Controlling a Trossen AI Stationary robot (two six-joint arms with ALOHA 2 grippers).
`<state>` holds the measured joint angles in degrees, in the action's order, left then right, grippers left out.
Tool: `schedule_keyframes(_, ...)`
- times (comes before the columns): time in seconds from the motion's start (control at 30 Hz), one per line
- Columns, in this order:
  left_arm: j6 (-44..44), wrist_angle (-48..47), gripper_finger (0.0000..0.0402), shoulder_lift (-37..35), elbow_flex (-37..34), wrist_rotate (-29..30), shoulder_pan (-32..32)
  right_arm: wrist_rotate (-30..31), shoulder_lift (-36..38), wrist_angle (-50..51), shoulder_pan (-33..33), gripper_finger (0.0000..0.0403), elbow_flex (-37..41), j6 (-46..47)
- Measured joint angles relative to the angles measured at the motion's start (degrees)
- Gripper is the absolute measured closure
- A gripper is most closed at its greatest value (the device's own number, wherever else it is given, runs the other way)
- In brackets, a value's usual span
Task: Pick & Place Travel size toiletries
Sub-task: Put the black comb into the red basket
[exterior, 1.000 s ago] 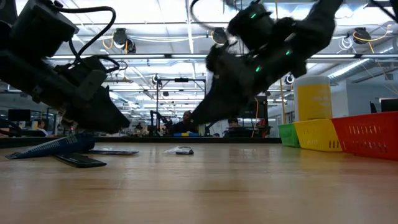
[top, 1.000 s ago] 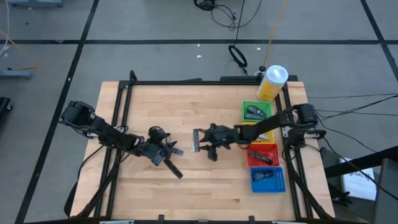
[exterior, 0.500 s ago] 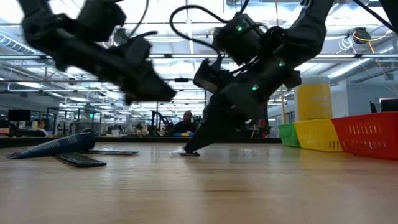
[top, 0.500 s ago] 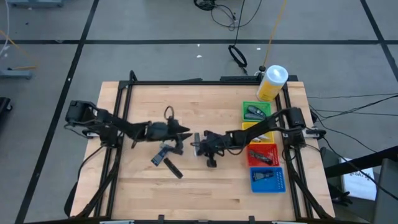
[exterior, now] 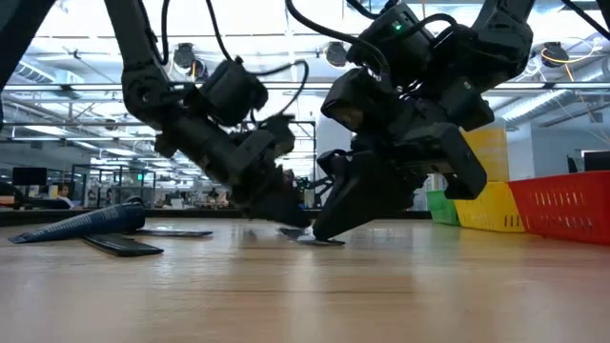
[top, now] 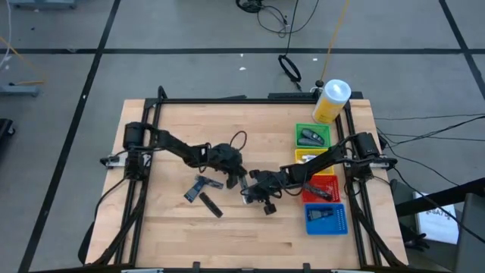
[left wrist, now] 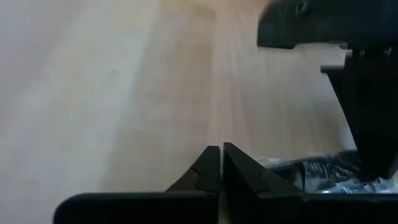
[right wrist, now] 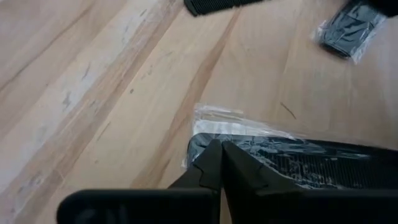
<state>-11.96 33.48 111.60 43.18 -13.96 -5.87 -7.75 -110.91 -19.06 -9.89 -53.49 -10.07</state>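
A dark oblong toiletry in a clear wrapper [right wrist: 292,165] lies mid-table, also seen in the low view [exterior: 324,241]. My right gripper [right wrist: 219,146] is shut at one end of it and reaches in from the table's right [top: 250,191]. My left gripper [left wrist: 221,152] is shut with nothing between its fingers. It stands just to the left of that piece [top: 238,174], its tips low over the wood [exterior: 295,223]. Three more dark toiletries [top: 198,186] [top: 212,206] lie on the table to the left. My right gripper has its two fingers closed together on the end of the wrapped dark piece [right wrist: 202,140], where the clear wrapper sticks out. The fingers slant down from the table's right. The piece lies flat on the table, its length running away from the fingers.
Green [top: 312,135], yellow [top: 301,155], red [top: 322,191] and blue [top: 326,218] trays line the right side, some holding items. A big yellow bottle [top: 331,101] stands at the far right corner. Another wrapped piece [right wrist: 348,25] and a dark comb [right wrist: 214,5] lie nearby.
My left arm has swung from the dark pieces at the near left toward the table's middle and come down beside my right gripper. My right gripper has dropped to the table and shifted a little toward the near edge with the wrapped piece.
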Motion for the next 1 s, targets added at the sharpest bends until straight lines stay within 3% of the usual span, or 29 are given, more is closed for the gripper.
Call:
schedule_keyframes(0.13, -0.3, -1.6, 0.0399, 1.3, 0.5, -2.6, 1.3, 0.0, 0.0, 1.0, 0.0, 0.0402, 0.0, -0.8)
schedule_keyframes(0.4, -3.6, -13.4, 0.0398, -2.1, 0.5, -0.6, 6.0, -0.2, 3.4, 7.4, 0.3, 0.0402, 0.3, -3.0)
schedule_keyframes(0.5, -4.7, -15.8, 0.0397, -3.9, 0.5, 1.7, 8.2, 0.9, 4.8, 8.1, 0.8, 0.0401, 0.4, -3.0)
schedule_keyframes(0.7, -6.3, -22.1, 0.0396, -10.1, 0.0, 11.9, 11.3, 0.7, 7.7, 7.9, 0.9, 0.0396, 0.4, -2.7)
schedule_keyframes(0.87, -6.3, -22.7, 0.0395, -14.7, 0.3, 15.2, 12.3, 0.4, 9.5, 3.3, 0.5, 0.0353, 0.4, -0.9)
schedule_keyframes(1.0, -5.7, -24.4, 0.0396, -15.6, 0.2, 15.4, 13.2, 0.1, 7.9, -5.2, -0.5, 0.0301, 0.3, 7.5)
